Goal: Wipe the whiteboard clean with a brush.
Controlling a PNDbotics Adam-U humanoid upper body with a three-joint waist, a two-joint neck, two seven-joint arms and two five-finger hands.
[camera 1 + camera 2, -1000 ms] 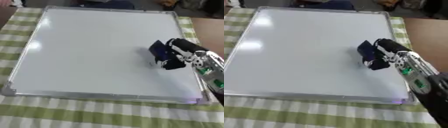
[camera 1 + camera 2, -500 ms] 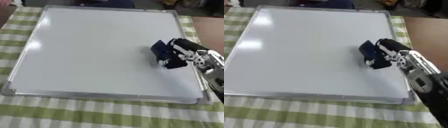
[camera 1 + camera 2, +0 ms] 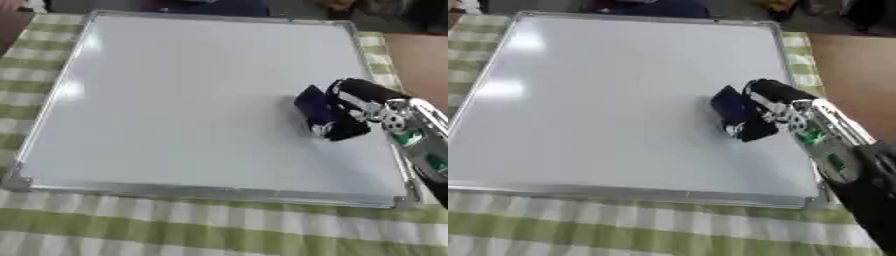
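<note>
A white whiteboard (image 3: pixel 184 95) in a silver frame lies flat on the checked cloth; its surface looks bare of marks. My right hand (image 3: pixel 354 102) comes in from the lower right and is curled round a dark blue brush (image 3: pixel 322 116), which rests on the board's right half. The left hand shows in neither view.
Green-and-white checked tablecloth (image 3: pixel 175 225) surrounds the board. Bare brown table (image 3: pixel 855 75) lies to the right of the cloth. Dark things sit beyond the board's far edge (image 3: pixel 210 6).
The hand and the brush have stayed at nearly the same spot on the board's right side. The pictures have shifted slightly.
</note>
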